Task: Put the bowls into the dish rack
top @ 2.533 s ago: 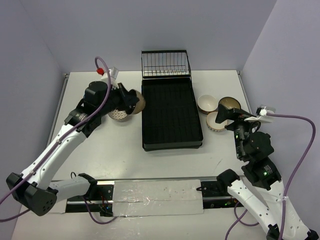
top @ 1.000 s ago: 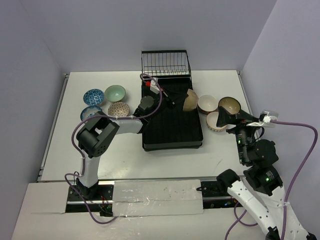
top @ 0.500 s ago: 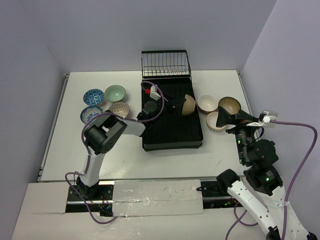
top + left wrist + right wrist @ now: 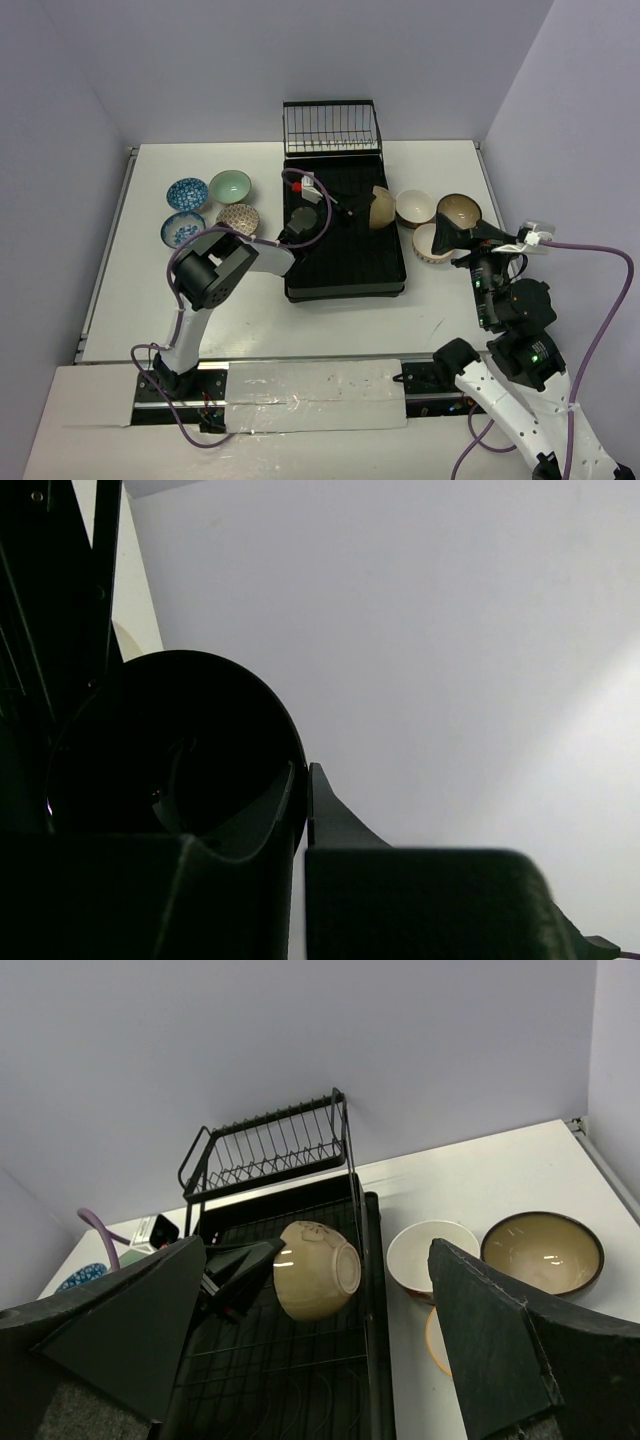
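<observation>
Bowl point(image 4: 315, 1270) – tan, pinched by rim in left gripper point(image 4: 352, 210), tipped sideways over dish rack point(image 4: 340, 262), prob. to stand it on edge; right gripper point(image 4: 465, 237) wide, empty.

In the left wrist view the held bowl point(image 4: 170, 760) is only a black silhouette, its colour and pattern unreadable, and its lower part sits behind the dark body of the left gripper point(image 4: 305, 780). From above, the right gripper point(image 4: 458, 233) covers part of the cream bowl point(image 4: 425, 248); in the right wrist view a blue bowl point(image 4: 82, 1276) shows only as a sliver at the left
</observation>
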